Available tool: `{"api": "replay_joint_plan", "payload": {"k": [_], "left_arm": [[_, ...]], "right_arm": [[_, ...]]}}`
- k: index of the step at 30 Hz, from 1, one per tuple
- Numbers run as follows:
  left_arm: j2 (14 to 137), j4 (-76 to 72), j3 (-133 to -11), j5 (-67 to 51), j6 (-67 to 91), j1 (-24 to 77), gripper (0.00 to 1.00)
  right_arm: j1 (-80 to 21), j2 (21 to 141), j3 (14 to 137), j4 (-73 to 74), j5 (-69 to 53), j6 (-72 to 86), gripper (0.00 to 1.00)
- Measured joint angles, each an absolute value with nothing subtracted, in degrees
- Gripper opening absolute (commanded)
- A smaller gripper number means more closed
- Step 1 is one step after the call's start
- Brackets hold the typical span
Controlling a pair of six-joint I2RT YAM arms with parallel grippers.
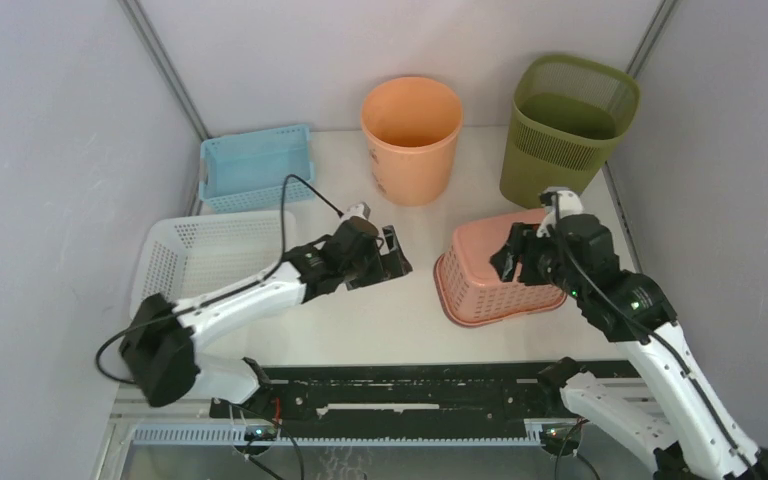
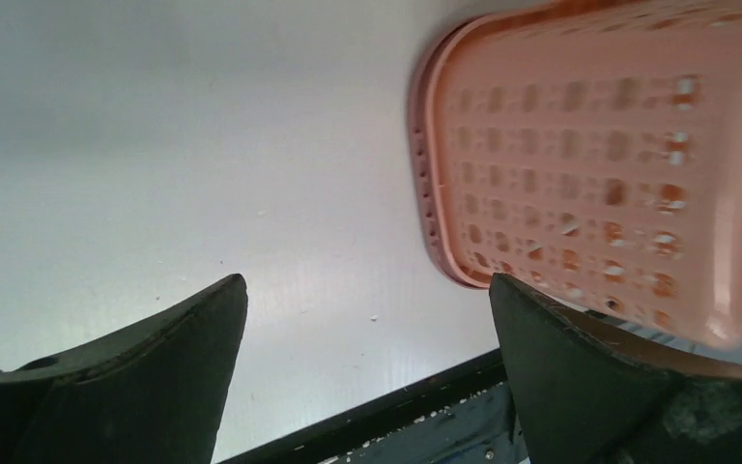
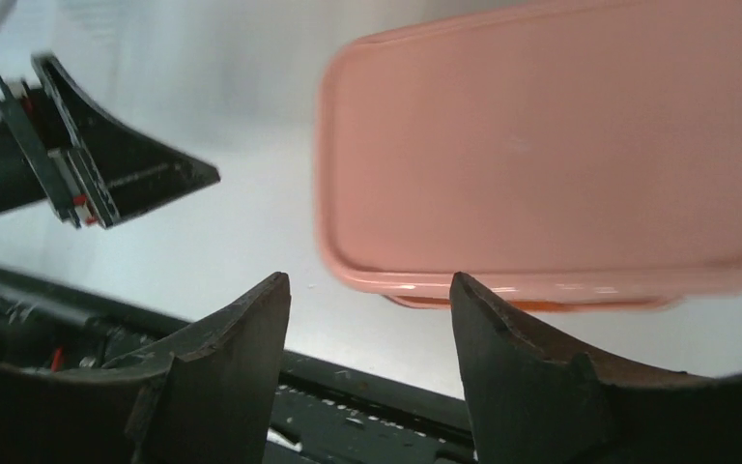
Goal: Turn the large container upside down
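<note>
The large container (image 1: 482,272), a pink perforated basket, lies bottom up on the white table, right of centre. Its rim rests on the table and its flat base faces up. The left wrist view shows its holed side wall (image 2: 589,164); the right wrist view shows its smooth base (image 3: 551,145). My left gripper (image 1: 396,256) (image 2: 367,282) stands open a little to the left of it, with only bare table between the fingers. My right gripper (image 1: 508,262) (image 3: 369,278) is open over the container's near right part and holds nothing. The left gripper's fingers (image 3: 116,174) also appear in the right wrist view.
An orange bucket (image 1: 412,135) and a green mesh bin (image 1: 565,125) stand upright at the back. A small blue basket (image 1: 255,165) sits at the back left, with a white basket (image 1: 210,255) under the left arm. A black rail (image 1: 410,392) runs along the near edge.
</note>
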State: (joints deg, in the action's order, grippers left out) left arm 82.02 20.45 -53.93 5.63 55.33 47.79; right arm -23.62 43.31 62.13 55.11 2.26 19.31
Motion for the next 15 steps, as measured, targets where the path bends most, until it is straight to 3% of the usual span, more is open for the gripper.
{"api": "replay_joint_plan", "payload": {"k": [8,15], "left_arm": [[67.8,27.2,-54.6,11.0,50.4,45.2,1.00],[57.3,34.2,-54.5,14.1,48.0,39.4,1.00]], "right_arm": [[-48.4,56.9,62.2,45.1,8.4,25.8,0.60],[-53.4,75.7,62.2,33.6,11.3,30.0,0.59]]}}
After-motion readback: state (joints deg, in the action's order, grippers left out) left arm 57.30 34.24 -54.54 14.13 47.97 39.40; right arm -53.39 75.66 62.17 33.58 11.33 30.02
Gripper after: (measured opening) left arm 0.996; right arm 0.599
